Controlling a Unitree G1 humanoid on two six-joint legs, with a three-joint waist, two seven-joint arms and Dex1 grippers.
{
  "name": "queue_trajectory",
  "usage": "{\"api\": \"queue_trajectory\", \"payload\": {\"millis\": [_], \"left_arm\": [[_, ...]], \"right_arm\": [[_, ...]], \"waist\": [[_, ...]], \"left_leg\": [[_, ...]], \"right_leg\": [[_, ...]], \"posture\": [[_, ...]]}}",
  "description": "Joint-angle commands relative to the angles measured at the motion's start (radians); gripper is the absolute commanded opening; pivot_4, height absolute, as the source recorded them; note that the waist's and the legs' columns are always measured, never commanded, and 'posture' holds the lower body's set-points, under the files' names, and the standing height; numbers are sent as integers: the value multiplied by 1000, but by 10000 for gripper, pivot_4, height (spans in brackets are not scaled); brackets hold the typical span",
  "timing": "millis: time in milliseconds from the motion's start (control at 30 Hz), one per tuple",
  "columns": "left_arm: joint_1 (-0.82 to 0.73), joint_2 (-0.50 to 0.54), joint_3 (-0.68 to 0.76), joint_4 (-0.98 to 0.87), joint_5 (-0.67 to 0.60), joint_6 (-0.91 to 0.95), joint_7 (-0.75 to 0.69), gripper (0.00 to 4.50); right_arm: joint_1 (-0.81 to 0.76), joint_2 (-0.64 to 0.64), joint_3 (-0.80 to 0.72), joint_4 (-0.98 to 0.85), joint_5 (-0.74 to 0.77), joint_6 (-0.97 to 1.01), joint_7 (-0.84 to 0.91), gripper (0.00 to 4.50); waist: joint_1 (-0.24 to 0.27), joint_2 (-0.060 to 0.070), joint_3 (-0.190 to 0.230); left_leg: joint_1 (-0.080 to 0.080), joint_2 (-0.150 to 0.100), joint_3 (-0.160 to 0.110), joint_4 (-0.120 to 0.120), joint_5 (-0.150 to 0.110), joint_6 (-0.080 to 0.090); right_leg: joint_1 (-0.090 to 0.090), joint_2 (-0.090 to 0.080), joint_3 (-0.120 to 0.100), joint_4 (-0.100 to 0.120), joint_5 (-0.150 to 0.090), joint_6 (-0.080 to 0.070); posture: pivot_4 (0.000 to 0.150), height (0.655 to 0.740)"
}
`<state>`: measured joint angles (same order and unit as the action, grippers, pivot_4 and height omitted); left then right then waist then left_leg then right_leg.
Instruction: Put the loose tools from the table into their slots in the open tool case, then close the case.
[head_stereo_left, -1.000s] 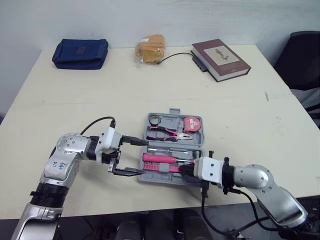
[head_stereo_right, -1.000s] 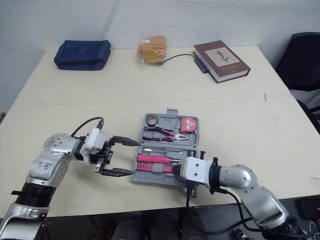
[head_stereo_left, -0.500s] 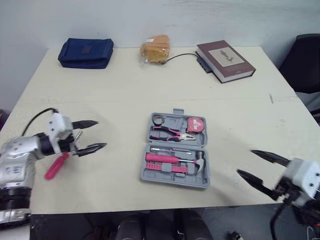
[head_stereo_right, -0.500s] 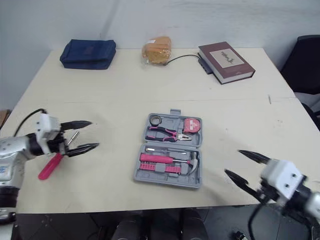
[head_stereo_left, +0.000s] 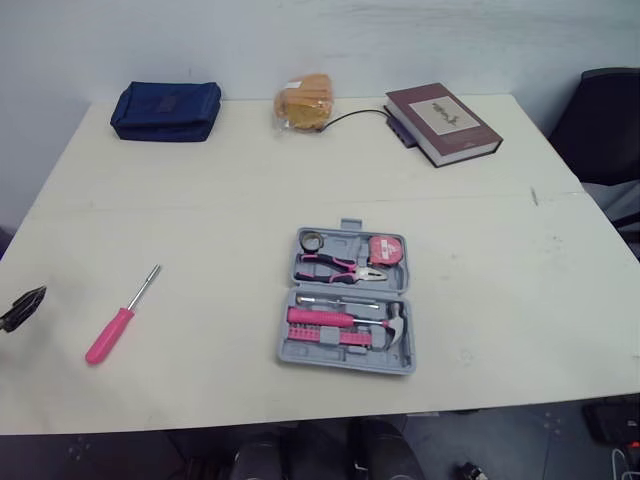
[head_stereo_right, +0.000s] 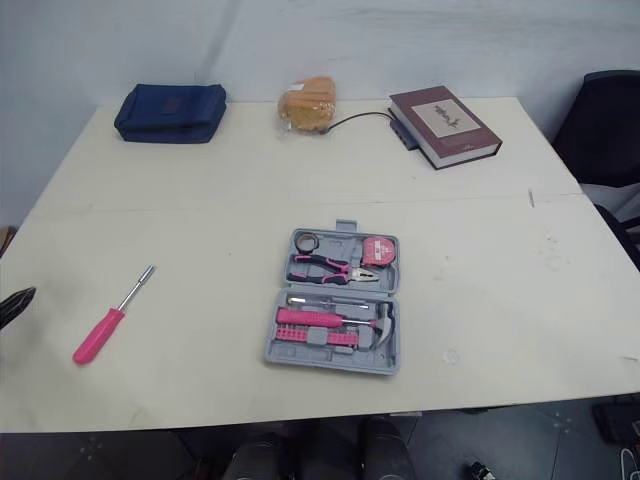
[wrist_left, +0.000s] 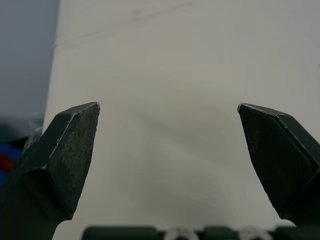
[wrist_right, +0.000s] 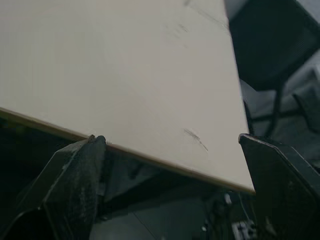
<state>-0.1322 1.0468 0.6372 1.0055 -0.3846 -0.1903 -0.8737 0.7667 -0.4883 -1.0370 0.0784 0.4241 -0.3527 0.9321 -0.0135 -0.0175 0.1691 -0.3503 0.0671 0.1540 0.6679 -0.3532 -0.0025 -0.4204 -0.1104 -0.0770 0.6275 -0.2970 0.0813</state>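
Observation:
The grey tool case (head_stereo_left: 345, 362) lies open in the middle of the table. It holds pink pliers (head_stereo_left: 340, 266), a tape measure (head_stereo_left: 384, 249), a hammer (head_stereo_left: 398, 322) and a pink-handled tool (head_stereo_left: 318, 317). A loose pink-handled screwdriver (head_stereo_left: 120, 318) lies on the table to the case's left. My left gripper (head_stereo_left: 22, 305) is at the table's far left edge, well short of the screwdriver. In its wrist view the left gripper (wrist_left: 167, 105) stands open over bare tabletop. My right gripper (wrist_right: 171, 137) is open and empty beside the table's edge.
Along the back of the table (head_stereo_left: 480, 250) sit a blue pouch (head_stereo_left: 165, 108), a bagged bun (head_stereo_left: 303, 100) with a black cable, and a dark red book (head_stereo_left: 442, 120). A black chair (head_stereo_left: 605, 120) stands off the right side.
Both arms have drawn away from the case out to the table's sides. The right gripper has gone from shut to open. The pink screwdriver now lies bare on the left.

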Motion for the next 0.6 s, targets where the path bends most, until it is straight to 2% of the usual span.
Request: {"api": "queue_trajectory", "payload": {"millis": [33,133,200,300,367,600], "left_arm": [[38,24,45,9,-21,-9,-3,45000],[61,15,51,6,-24,-9,-5,45000],[62,4,48,-9,-28,-2,-15,45000],[55,-12,40,-31,-33,13,-30,45000],[64,-20,36,-47,-34,23,-41,45000],[113,-47,45,-131,-49,48,-62,45000]], "right_arm": [[22,6,-30,-5,14,-28,-45,44422],[30,14,-1,-50,38,-29,-35,44422],[21,15,16,-93,59,-15,-41,44422],[20,9,55,-151,59,3,-41,44422],[23,4,79,-182,55,9,-35,44422],[35,5,104,-253,65,30,-35,44422]], "waist": [[-4,0,0],[-13,1,0],[-19,5,1],[-30,9,3],[-22,7,2],[-3,8,3]], "left_leg": [[0,0,0,-2,1,-1],[1,0,-1,-4,3,-4],[-2,-2,-14,-5,5,-3],[-3,-10,-44,-6,12,4],[-1,-16,-50,-6,15,4],[-2,-16,-46,-6,13,-1]], "right_leg": [[0,0,0,0,0,0],[0,0,-1,1,-1,-2],[11,-4,-6,-3,-1,-2],[34,-14,-38,-11,-5,3],[31,-20,-41,-7,-6,4],[26,-21,-34,-5,-7,3]], "posture": [[1500,7400],[1500,7400],[1500,7400],[1500,7400],[1500,7400],[1500,7400]]}}
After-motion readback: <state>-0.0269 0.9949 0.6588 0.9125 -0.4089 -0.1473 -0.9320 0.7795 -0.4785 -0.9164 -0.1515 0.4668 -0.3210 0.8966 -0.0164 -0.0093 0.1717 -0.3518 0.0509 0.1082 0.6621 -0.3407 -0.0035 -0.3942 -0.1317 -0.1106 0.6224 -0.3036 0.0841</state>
